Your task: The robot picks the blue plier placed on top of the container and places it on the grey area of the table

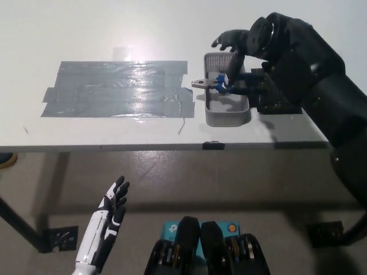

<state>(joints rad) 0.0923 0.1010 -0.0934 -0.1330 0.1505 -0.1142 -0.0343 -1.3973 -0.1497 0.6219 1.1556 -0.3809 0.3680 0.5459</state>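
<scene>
My white counter carries grey tape patch, grey plastic container under my black right hand, and dark mat.

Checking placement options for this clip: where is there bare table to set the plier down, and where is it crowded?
Free: the grey tape area left of the container, and the white table beyond it. Crowded: the right end, where the right robot hand covers the blue plier beside a black board.

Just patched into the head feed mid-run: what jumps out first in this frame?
The black right hand dominates the upper right, reaching down over the blue plier, which lies across the grey container; the hand has not closed on it. Left of the container, the grey area shines with glare. The white left hand hangs open at lower left, below the table edge.
</scene>
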